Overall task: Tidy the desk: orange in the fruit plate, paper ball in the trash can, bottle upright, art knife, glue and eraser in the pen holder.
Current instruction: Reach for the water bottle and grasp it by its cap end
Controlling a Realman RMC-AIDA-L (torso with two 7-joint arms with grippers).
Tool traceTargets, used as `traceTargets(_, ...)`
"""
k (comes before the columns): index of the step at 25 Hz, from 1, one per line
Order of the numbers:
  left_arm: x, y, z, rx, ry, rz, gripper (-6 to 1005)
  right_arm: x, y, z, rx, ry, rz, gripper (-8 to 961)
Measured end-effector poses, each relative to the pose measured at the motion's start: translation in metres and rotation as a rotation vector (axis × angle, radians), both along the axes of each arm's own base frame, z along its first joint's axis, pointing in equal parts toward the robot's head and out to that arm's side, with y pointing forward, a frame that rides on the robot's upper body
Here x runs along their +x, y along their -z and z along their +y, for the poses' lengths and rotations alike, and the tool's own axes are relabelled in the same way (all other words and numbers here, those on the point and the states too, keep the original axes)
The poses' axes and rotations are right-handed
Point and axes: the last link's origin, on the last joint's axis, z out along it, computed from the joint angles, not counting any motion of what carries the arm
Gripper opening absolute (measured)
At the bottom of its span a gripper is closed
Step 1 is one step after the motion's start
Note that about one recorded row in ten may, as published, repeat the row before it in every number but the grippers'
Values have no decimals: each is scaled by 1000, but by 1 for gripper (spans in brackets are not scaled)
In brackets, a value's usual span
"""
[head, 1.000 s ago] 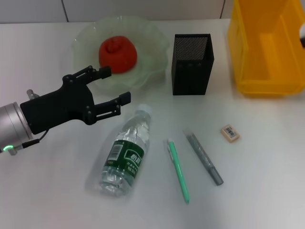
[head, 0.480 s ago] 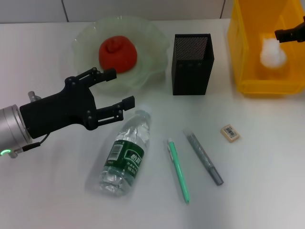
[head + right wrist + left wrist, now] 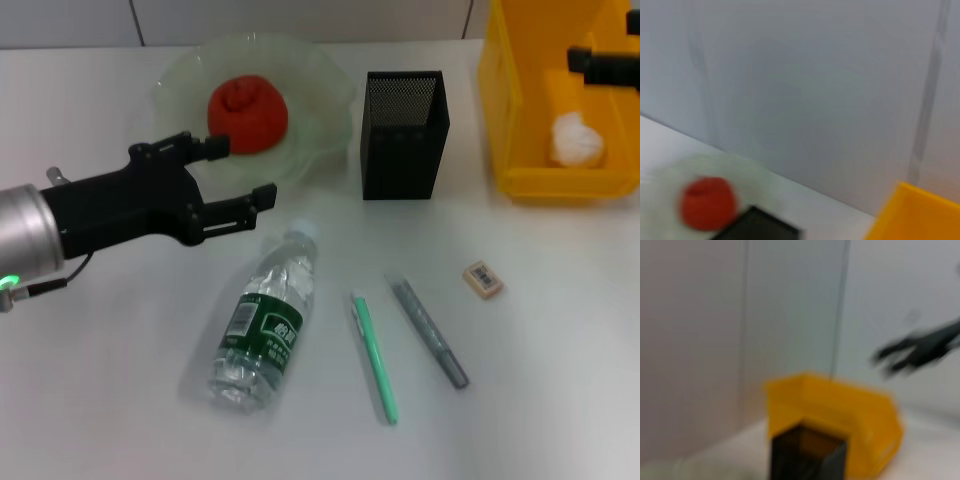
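Left fingers (image 3: 240,172) spread, empty, above bottle (image 3: 264,323); right fingers (image 3: 604,64) cropped, state unclear.

The orange (image 3: 247,113) sits in the fruit plate (image 3: 320,130) at the back left, the pen holder (image 3: 403,135) just to its right. Far right, the paper ball (image 3: 577,139) lies in the trash can (image 3: 530,110). In front, the bottle (image 3: 264,320) lies on its side; right of it, two pens (image 3: 374,357), then the eraser (image 3: 483,279).
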Motion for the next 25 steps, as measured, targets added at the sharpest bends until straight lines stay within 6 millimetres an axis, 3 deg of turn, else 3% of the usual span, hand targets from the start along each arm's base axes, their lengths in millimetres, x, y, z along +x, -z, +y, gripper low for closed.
traceTargets(5,34,-1,2,-6,-152,71,830,41,29,-46,-36,-175,70,840)
traceTargets(8,57,13,0,-53,-266,155,829,67,51,-68,-34,-220,129,839)
traceTargets(12,68,27,2,-82,-378,215,829,88,73,-92,-19,-281,197,839)
traceTargets(19,65,54,11,-160,-463,236,827,104,92,-113,8,-326,245,839)
traceTargets(25,52,70,23,-178,-503,247,826,104,108,-119,-28,-358,271,839)
